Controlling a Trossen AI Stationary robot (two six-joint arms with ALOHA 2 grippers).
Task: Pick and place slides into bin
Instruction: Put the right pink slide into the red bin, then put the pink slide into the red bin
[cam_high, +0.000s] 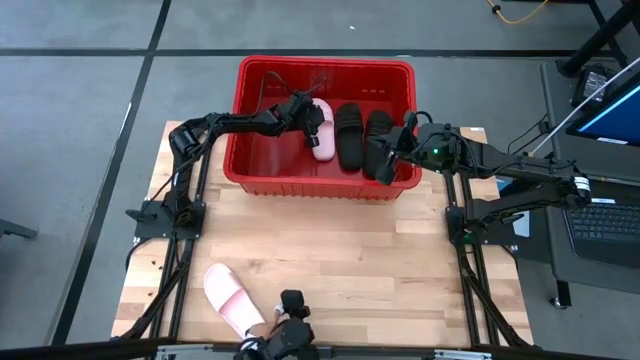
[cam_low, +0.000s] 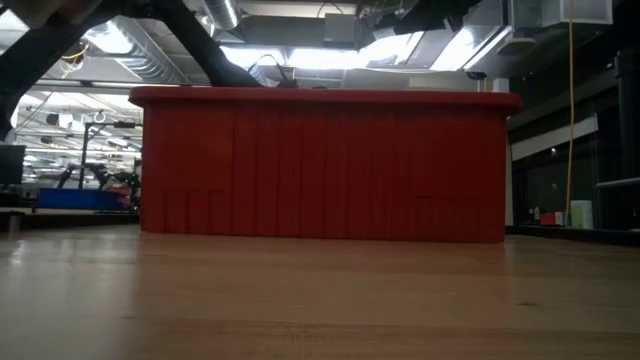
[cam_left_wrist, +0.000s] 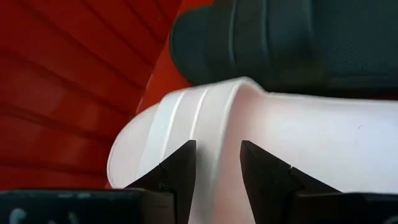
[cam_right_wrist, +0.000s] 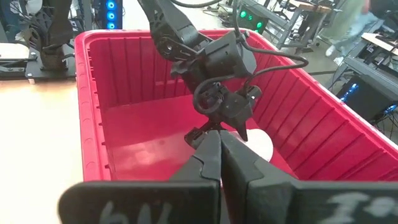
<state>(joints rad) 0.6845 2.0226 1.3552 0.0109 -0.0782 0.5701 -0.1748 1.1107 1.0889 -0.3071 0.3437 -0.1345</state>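
Observation:
The red bin (cam_high: 325, 185) stands at the table's far middle and fills the low view (cam_low: 325, 165). Two black slides (cam_high: 350, 135) (cam_high: 378, 138) lie side by side on its floor. A pale pink slide (cam_high: 322, 135) lies to their left, and my left gripper (cam_high: 312, 112) is down in the bin, part open around it. The other pink slide (cam_high: 230, 298) lies flat on the table near the front edge. My right gripper (cam_right_wrist: 219, 155) is shut and empty, over the bin's right near corner (cam_high: 385, 160). My left gripper has its two fingers part open around the pink slide, on the smooth pale part (cam_left_wrist: 217, 155) beside the ribbed strap (cam_left_wrist: 180, 112). The fingers come from above and the left, slanting down into the bin. The slide lies low in the bin, next to a black slide (cam_left_wrist: 280, 37).
The bin's ribbed red walls (cam_left_wrist: 68, 81) stand close around my left gripper. The left half of the bin floor (cam_right_wrist: 149, 143) is bare. Bare wooden table (cam_high: 330, 260) lies between the bin and the front edge. Arm bases stand at both sides of the table.

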